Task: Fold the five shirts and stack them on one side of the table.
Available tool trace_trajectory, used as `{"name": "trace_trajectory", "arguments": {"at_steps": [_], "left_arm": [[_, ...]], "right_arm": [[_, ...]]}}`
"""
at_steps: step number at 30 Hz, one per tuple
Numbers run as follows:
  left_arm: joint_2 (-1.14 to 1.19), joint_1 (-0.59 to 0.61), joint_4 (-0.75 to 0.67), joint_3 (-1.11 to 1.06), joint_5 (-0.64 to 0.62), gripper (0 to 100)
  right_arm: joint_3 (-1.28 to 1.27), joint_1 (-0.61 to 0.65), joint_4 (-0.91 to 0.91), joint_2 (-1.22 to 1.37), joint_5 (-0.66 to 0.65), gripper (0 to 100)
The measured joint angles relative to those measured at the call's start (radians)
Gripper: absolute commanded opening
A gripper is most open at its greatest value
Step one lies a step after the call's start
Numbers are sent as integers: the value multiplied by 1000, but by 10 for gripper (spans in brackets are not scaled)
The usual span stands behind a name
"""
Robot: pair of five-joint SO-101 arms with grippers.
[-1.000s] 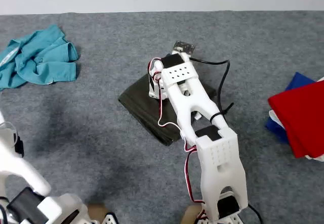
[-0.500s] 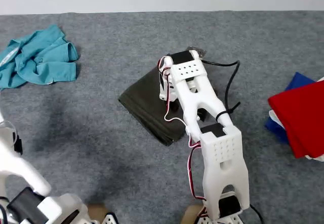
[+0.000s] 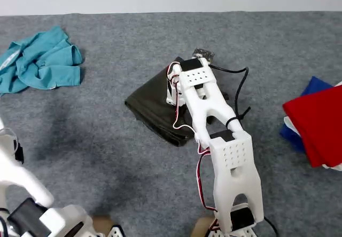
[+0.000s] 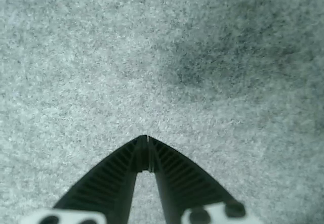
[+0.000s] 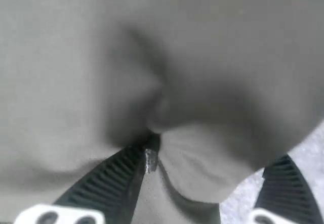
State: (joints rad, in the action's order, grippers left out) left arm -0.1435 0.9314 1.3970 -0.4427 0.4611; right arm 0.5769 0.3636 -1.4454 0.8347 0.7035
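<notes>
A dark olive shirt (image 3: 152,100) lies partly folded at the table's middle. My right arm (image 3: 203,100) stretches over it, wrist down on the cloth's far right part. In the right wrist view the right gripper (image 5: 217,158) is open and pressed into the dark shirt (image 5: 101,82), with a puckered fold of cloth between its fingers (image 5: 121,176). A crumpled teal shirt (image 3: 37,60) sits at the far left. A folded red shirt (image 3: 318,122) tops a stack at the right edge. My left gripper (image 4: 147,139) is shut, empty, above bare grey carpet; the left arm (image 3: 13,175) stands at the near left.
Grey carpet (image 3: 96,151) covers the table. A blue shirt (image 3: 314,84) and a white one (image 3: 288,124) peek from under the red one. A black cable (image 3: 238,90) loops beside the right arm. Open carpet lies between the dark shirt and the teal one.
My right arm's wrist has shifted a little to the right over the dark shirt, and the shirt's near corner has drawn in and bunched slightly. The left arm has stayed still.
</notes>
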Motion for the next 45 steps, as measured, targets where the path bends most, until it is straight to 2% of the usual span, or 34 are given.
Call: {"name": "trace_trajectory", "arguments": {"at_steps": [3, 7, 8, 10, 16, 24, 30, 45], "left_arm": [[0, 0, 0, 0, 0, 4], [0, 0, 0, 0, 0, 4], [0, 0, 0, 0, 0, 4], [0, 0, 0, 0, 0, 4], [0, 0, 0, 0, 0, 4], [0, 0, 0, 0, 0, 4], [0, 0, 0, 0, 0, 4], [0, 0, 38, 0, 0, 4]], "right_arm": [[2, 0, 31, 14, 0, 255], [2, -2, 32, 15, 0, 28], [2, -5, 32, 15, 0, 0], [2, -11, 32, 15, 0, 34], [2, -17, 32, 3, -5, 9], [-2, -48, 32, -169, -140, 9], [-2, -117, 32, -311, -239, 9], [-2, -347, 32, -446, -450, 9]]}}
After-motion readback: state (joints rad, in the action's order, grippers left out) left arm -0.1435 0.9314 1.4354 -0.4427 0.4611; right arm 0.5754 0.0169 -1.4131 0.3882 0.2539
